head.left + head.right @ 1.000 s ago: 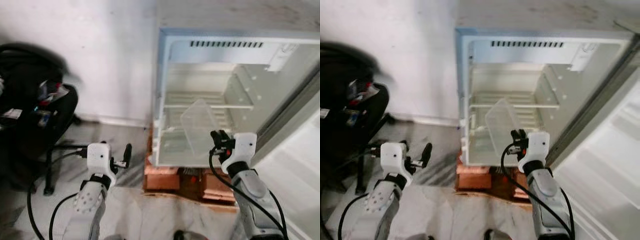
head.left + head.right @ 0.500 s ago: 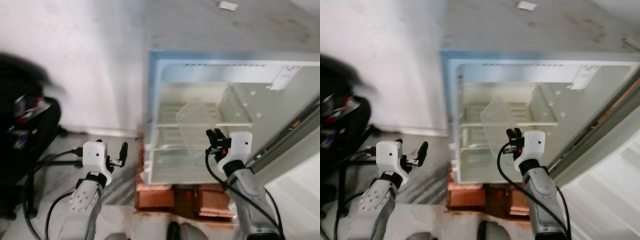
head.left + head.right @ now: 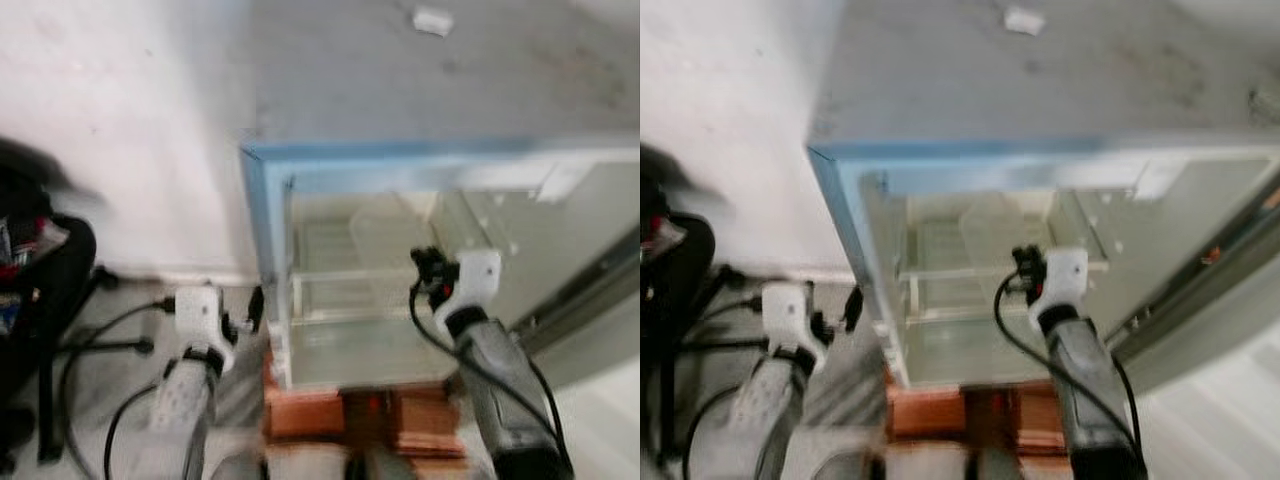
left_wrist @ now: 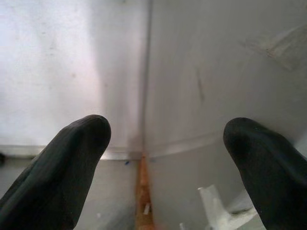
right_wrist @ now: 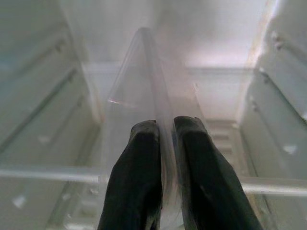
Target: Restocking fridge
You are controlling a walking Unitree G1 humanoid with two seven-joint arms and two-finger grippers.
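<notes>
Item under handling: one clear plastic shelf panel [image 5: 144,86], held edge-on in my right pincer [image 5: 162,143]. Both black fingers [image 5: 136,172] are pressed against its two faces, pinching the near edge. The panel stands tilted inside the open fridge [image 3: 300,180], its far end reaching in above the front rail of the lower shelf [image 5: 48,173].

Handling assessment (a judgement from appearance only): the panel looks thin, light and fairly stiff, with smooth faces that I expect to be slippery between the pads. A pinch at one edge gives a long lever, so it may swing or twist as I move it. A hold nearer the middle of that edge, kept firm but not crushing, seems soundest; thin clear plastic may crack if forced against the side rails.

My left pincer [image 4: 163,158] is spread wide and holds nothing. It hangs low beside the fridge's outer left wall, near the corner where that wall meets the room wall [image 4: 57,72].

Change noted against the earlier views: the fridge now sits closer and more of its grey top shows (the whole picture has shifted and blurred, so the camera has moved). The panel reads deeper inside the cabinet than half a second ago. The left arm's posture is much the same.
</notes>
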